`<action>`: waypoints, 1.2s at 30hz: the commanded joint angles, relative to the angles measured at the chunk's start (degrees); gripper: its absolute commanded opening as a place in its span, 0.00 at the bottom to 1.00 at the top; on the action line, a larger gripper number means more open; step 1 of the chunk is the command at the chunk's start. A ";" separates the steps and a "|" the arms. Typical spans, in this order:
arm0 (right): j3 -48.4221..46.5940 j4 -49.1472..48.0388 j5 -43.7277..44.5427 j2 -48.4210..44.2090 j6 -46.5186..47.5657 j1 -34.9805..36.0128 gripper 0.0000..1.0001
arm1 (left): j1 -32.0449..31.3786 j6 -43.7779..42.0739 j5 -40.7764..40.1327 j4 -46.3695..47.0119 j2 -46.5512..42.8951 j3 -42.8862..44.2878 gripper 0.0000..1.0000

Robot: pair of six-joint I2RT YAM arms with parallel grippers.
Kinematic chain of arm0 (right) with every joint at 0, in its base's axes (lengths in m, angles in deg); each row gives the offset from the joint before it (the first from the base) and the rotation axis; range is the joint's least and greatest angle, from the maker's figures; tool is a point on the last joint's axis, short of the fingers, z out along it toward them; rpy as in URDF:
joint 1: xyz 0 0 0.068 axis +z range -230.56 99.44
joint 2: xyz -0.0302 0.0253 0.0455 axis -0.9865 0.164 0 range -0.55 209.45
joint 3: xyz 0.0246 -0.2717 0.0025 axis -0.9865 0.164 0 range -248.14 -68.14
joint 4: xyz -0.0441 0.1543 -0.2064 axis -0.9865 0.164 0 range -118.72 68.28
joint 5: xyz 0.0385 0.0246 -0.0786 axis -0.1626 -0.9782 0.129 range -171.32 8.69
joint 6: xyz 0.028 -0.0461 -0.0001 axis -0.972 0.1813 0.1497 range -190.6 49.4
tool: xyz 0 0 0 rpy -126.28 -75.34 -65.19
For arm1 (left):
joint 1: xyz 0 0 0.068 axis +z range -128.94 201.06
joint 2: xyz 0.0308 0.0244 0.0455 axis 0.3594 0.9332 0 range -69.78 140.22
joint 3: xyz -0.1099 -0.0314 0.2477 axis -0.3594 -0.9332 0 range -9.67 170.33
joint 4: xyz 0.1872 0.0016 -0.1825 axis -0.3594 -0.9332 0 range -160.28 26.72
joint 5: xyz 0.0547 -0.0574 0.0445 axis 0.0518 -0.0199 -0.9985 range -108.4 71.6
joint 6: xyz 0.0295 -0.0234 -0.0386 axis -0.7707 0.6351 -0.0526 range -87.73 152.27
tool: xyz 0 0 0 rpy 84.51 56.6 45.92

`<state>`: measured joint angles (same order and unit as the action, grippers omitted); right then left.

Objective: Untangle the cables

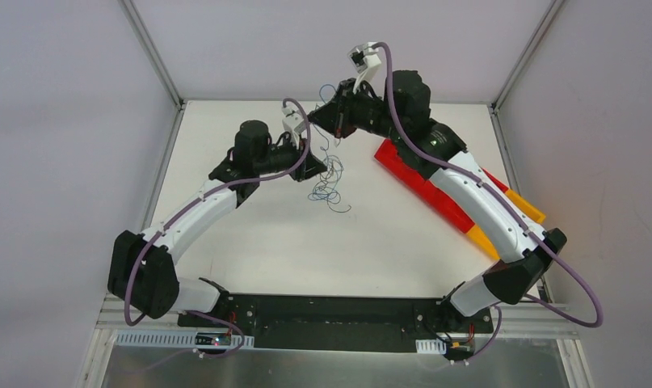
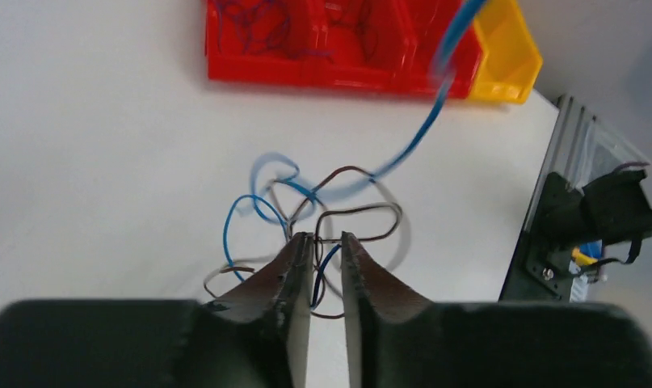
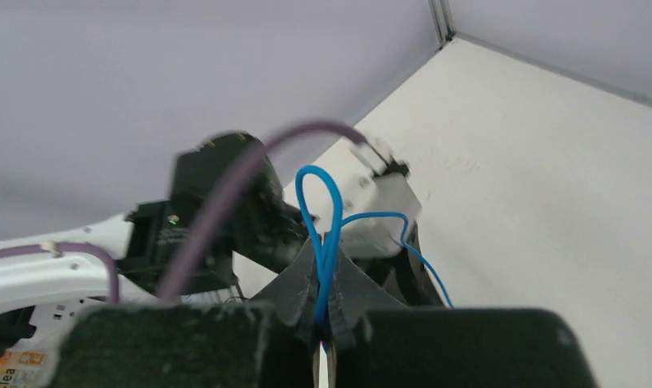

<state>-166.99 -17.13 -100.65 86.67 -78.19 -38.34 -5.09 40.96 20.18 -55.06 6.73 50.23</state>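
The cables (image 1: 329,184) are a small tangle of thin blue and dark wires hanging above the white table (image 1: 250,242), just right of my left gripper (image 1: 318,167). In the left wrist view the tangle (image 2: 338,212) lies at the fingertips. My left gripper (image 2: 327,238) has a narrow gap between its jaws, and a blue and a dark strand pass through that gap. My right gripper (image 1: 332,120) is raised behind the tangle. In its wrist view the right gripper (image 3: 328,246) is shut on a blue wire (image 3: 310,182), which loops above the jaws. A blue strand (image 2: 419,137) rises from the tangle.
Red bins (image 1: 415,182) lie in a diagonal row under the right arm, with yellow bins (image 1: 524,206) at the near end. In the left wrist view a red bin (image 2: 306,48) holds some thin wires, beside a yellow bin (image 2: 508,56). Grey walls enclose the table.
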 commanded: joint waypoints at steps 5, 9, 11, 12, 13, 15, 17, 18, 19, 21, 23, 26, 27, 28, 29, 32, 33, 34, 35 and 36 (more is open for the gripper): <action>-8.37 0.15 3.71 -3.83 -0.49 -2.02 0.00 | 5.30 0.39 -0.94 -2.44 -2.73 -13.50 0.00; -8.93 3.07 4.07 -5.90 1.30 -5.54 0.00 | 10.67 -3.12 0.51 -7.67 -4.15 -15.80 0.00; -8.70 5.34 3.79 -7.14 2.52 -8.09 0.00 | 12.47 -5.26 1.05 -10.89 -4.93 -15.81 0.00; -8.54 6.69 3.50 -7.89 3.36 -9.49 0.00 | 13.08 -6.28 1.19 -11.97 -5.40 -15.72 0.00; -7.92 8.28 2.93 -8.56 3.98 -11.01 0.00 | 13.36 -7.44 1.29 -12.94 -5.81 -15.76 0.00; -6.39 10.88 2.40 -10.53 4.74 -13.93 0.00 | 13.49 -9.94 1.52 -14.62 -6.53 -15.38 0.00; -4.80 13.23 2.01 -12.63 6.07 -16.54 0.00 | 13.50 -11.20 1.91 -15.83 -6.76 -14.91 0.00; -4.31 14.87 2.12 -13.54 6.87 -17.80 0.00 | 13.48 -11.45 2.00 -16.40 -6.66 -14.64 0.00; -4.10 16.44 2.29 -14.49 7.12 -19.10 0.00 | 13.49 -11.76 2.13 -16.78 -6.52 -14.35 0.00; -3.72 21.01 2.78 -16.39 9.06 -23.14 0.00 | 13.50 -12.21 2.11 -17.25 -6.17 -14.10 0.00; -2.68 27.92 3.12 -20.02 11.64 -29.01 0.00 | 13.50 -12.70 2.17 -17.43 -5.65 -13.68 0.00; -1.47 36.09 5.54 -23.52 16.75 -33.98 0.00 | 13.50 -13.08 2.88 -17.80 -4.66 -12.73 0.00; -1.53 39.21 6.67 -24.28 17.91 -35.36 0.00 | 13.50 -13.08 3.22 -17.96 -4.27 -12.34 0.00; -1.85 41.99 8.33 -24.90 19.16 -36.66 0.00 | 13.50 -13.16 3.63 -18.25 -3.80 -11.65 0.00; -2.26 44.95 9.96 -25.36 20.11 -37.81 0.00 | 13.50 -13.22 3.94 -18.52 -3.37 -11.24 0.00; -1.50 50.26 15.02 -27.98 22.35 -40.64 0.00 | 13.49 -13.04 4.98 -19.01 -2.12 -10.28 0.00; -0.94 51.64 16.74 -28.93 22.66 -41.31 0.00 | 13.48 -12.81 5.24 -19.04 -1.78 -10.06 0.00; -0.56 52.82 18.44 -29.63 22.66 -41.78 0.00 | 13.49 -12.70 5.53 -19.02 -1.25 -9.86 0.00; 0.07 53.98 20.39 -30.44 22.62 -41.99 0.00 | 13.50 -12.65 5.88 -18.97 -0.82 -9.54 0.00; 0.77 54.80 21.00 -31.26 22.62 -44.12 0.00 | 13.50 -12.64 6.15 -19.11 -0.29 -9.33 0.00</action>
<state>-167.88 29.30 -87.60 57.88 -58.39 -79.26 8.37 29.48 23.20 -73.31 4.92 38.23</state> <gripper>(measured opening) 0.009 0.011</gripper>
